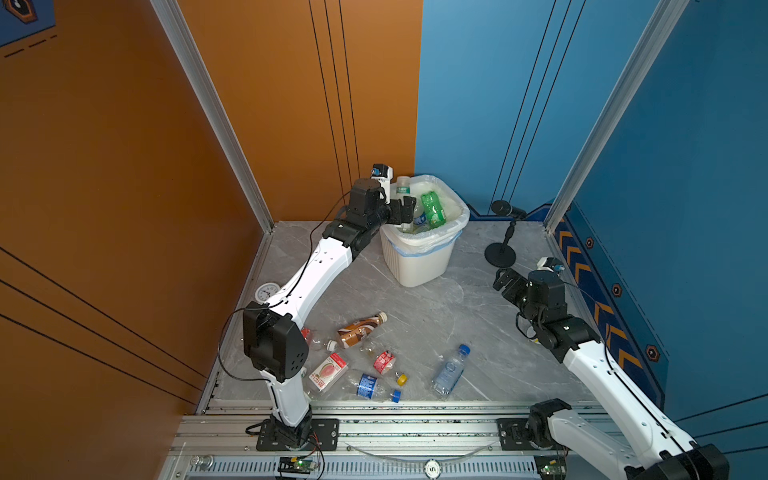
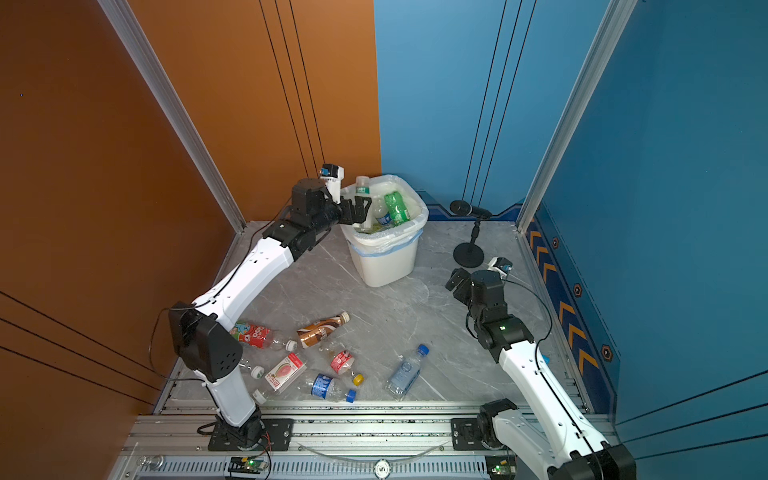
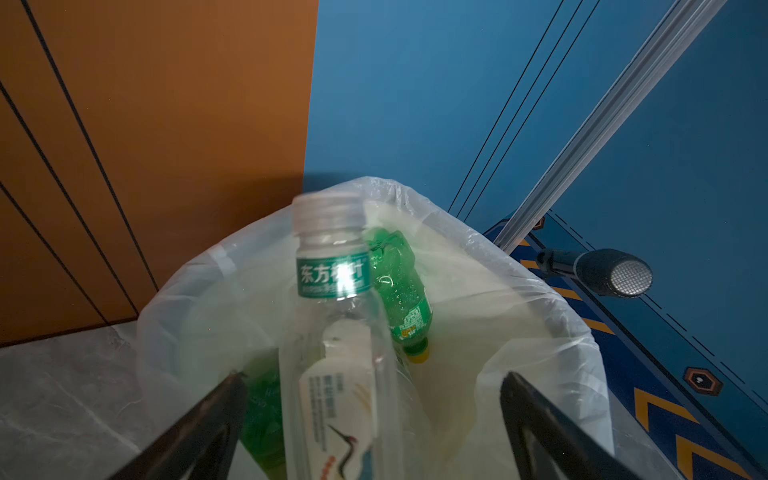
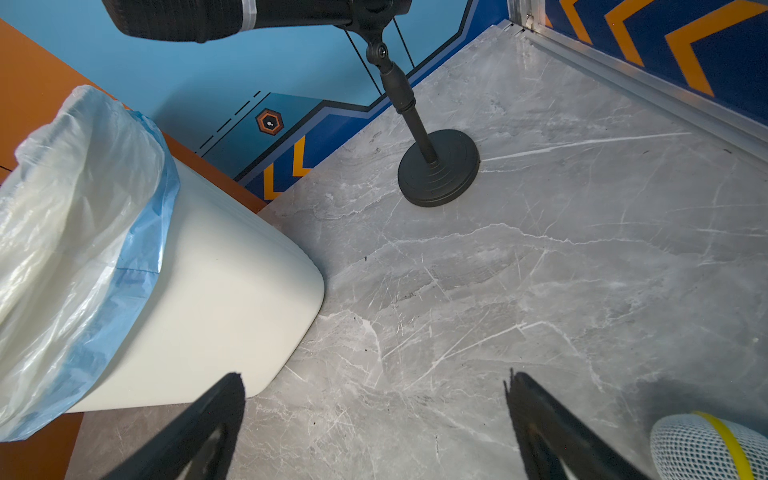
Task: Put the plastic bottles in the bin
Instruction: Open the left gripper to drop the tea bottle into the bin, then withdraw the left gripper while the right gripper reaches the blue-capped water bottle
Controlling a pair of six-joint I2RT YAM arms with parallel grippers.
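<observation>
Plastic bottles (image 1: 384,361) lie scattered over the near-left part of the desk (image 1: 457,316), several of them close to its front edge by the metal rail (image 1: 415,409). A brown bottle (image 1: 360,328) sits farthest in. A blue-capped bottle (image 1: 449,370) lies apart on the right of the group. One red-labelled bottle (image 2: 253,336) is partly under the elbow of the left arm (image 2: 249,270).

Other bottles are already in the bin (image 1: 419,262), which stands at the far middle of the desk, near the back wall where orange meets blue. A crushed green bottle (image 1: 433,209) leans inside it, cap downward.

The left tool (image 1: 409,208) hangs over the bin's near-left rim with its fingers (image 3: 216,415) spread wide. Between them a clear bottle (image 3: 332,274) with a green neck label stands upright, its cap above the edge of the bag (image 3: 540,299). It is smeared in the left wrist view and seems to touch neither finger.

The right tool (image 1: 498,279) hovers above the desk's right side, released and empty. It is just on the near side of the microphone stand (image 1: 500,253) and close to the right wall.

Bare desk runs between the bin and the bottle group, and a narrower strip runs between the bin and the stand. A small white clock (image 1: 267,292) lies at the left edge, beside the left arm.
</observation>
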